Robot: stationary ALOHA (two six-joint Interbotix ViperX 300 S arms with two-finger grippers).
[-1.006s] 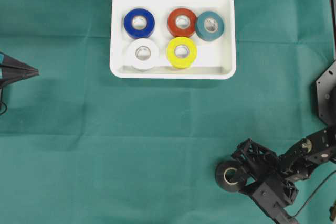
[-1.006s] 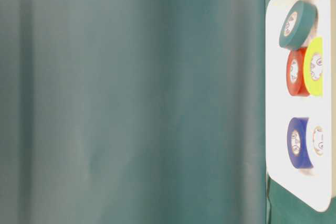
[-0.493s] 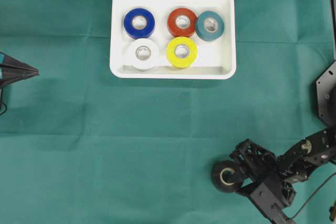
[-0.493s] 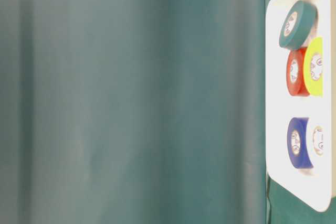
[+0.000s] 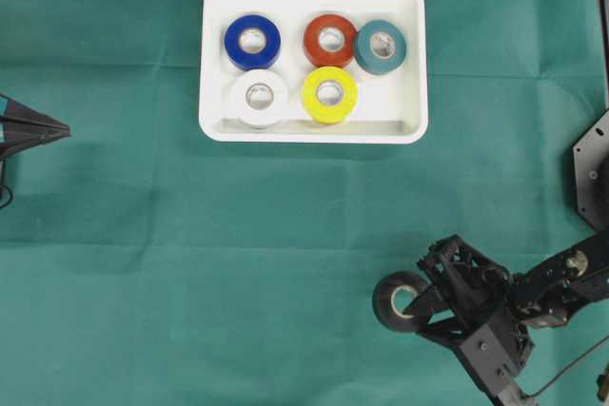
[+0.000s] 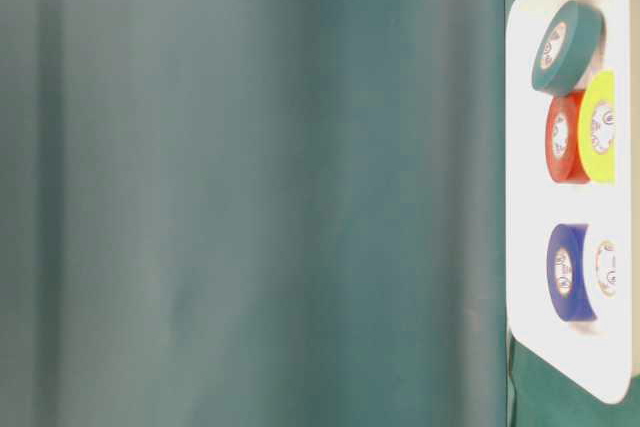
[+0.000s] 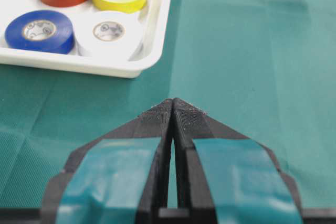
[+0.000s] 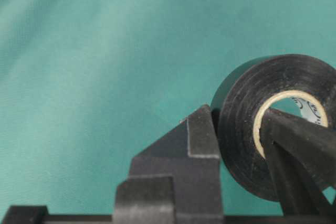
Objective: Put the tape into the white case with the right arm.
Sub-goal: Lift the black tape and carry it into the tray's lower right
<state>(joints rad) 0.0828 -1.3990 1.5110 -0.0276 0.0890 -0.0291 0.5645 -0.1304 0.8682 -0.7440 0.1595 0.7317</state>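
the right tool [image 5: 416, 299] is pinching the black tape [image 5: 398, 300]: in the right wrist view one finger [image 8: 294, 145] passes through the roll's pale core and the other finger [image 8: 197, 135] presses on the outside of the black winding, so the wall of the roll is clamped between them. against the overhead view of a second ago, the roll and the tool have shifted leftward and up the picture, and the roll still shows more of its face than its rim. the wrist view shows only green cloth beyond the roll, with no contact visible, so i judge the roll is lifted clear of the tabletop [image 5: 238, 263] and the carry toward the case has begun.

the roll sits tilted in the grip, nearer flat than on edge. its short axis, the line through the core hole, runs roughly along the fingers, and the open face of the core points back toward the tool in the wrist view. it has no real long axis; the round face hangs tilted at the fingertips.

outward from the tool, the white case [image 5: 411, 54] lies well ahead and to the left, well apart. it holds five rolls lying flat, blue [image 5: 252, 42], red [image 5: 329, 40], teal [image 5: 381, 46], white [image 5: 258, 98] and yellow [image 5: 329, 94], with a bare spot at its near right corner, in front of the teal roll, where the black one could go.

the left tool [image 7: 172, 109] sits far off at the left edge, its tips pressed together, holding nothing.
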